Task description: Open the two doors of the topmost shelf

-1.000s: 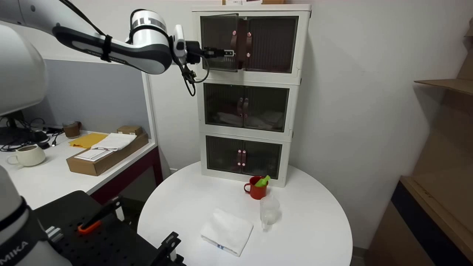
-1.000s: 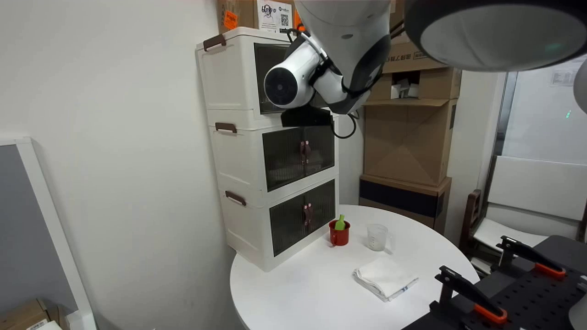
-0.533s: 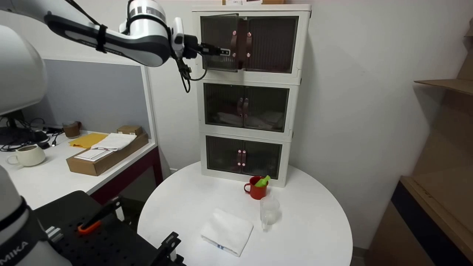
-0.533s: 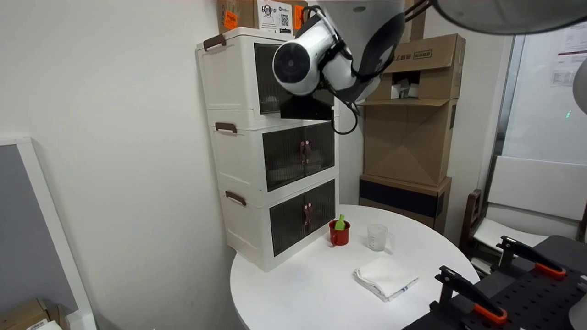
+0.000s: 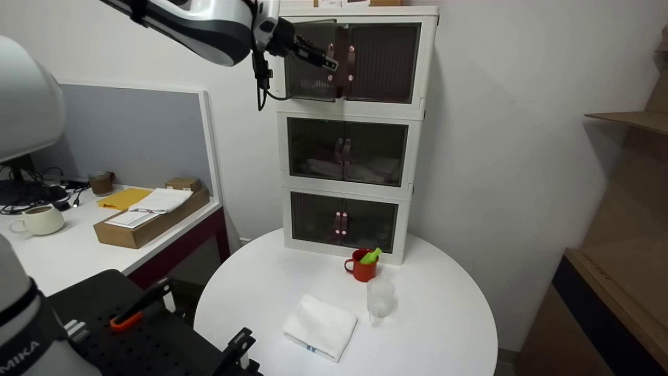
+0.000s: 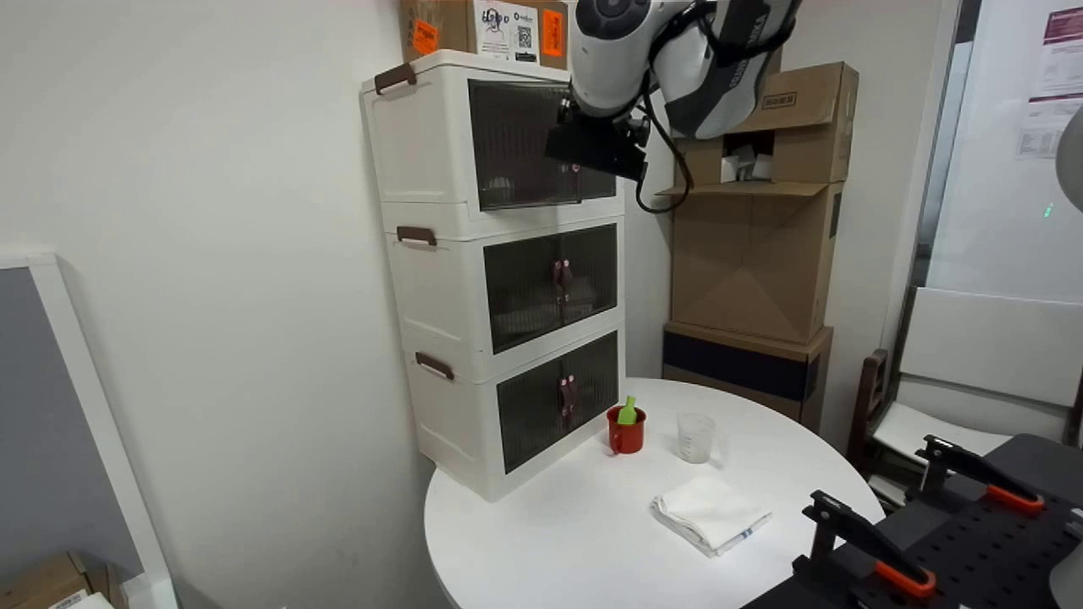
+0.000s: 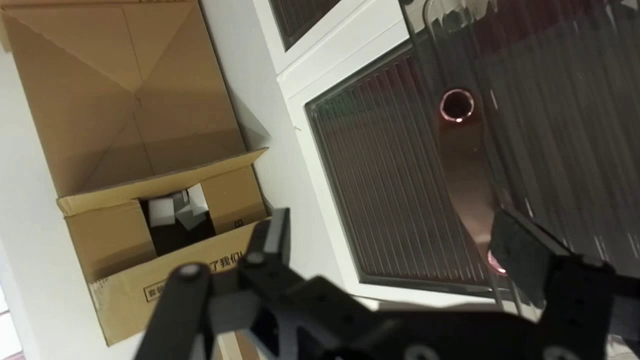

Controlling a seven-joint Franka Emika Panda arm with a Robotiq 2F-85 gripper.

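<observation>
White and rounded, the mug [image 5: 43, 220] at the far left of an exterior view stands on the desk [image 5: 68, 258], with a yellow envelope [image 5: 125, 198] and a long cardboard box [image 5: 156, 227] to its right. Your arm [image 5: 224, 23] spans the top left of that view, and the gripper [image 7: 395, 232] tilts downward in front of the topmost shelf [image 5: 422, 68]. In the wrist view you can see its fingers [image 7: 525, 257] spread wide apart with nothing held; a brown door handle [image 7: 465, 170] shows close beside the finger on that picture's right, and you cannot tell whether they touch. Behind the gripper, the left-hand door [image 5: 310, 83], dark and ribbed, stands ajar, its free edge jutting outward. The right-hand door [image 5: 386, 62] next to it appears closed. Below, the middle tier [image 5: 410, 156] and the bottom tier [image 5: 402, 224] are closed too. Across the round table [image 5: 438, 313] you have a folded white cloth [image 5: 321, 327], a red mug [image 5: 364, 270] with a green object [image 5: 371, 255] in it, and a clear measuring cup [image 5: 380, 296]. Brown cardboard [image 5: 634, 209] fills that view's right edge.
</observation>
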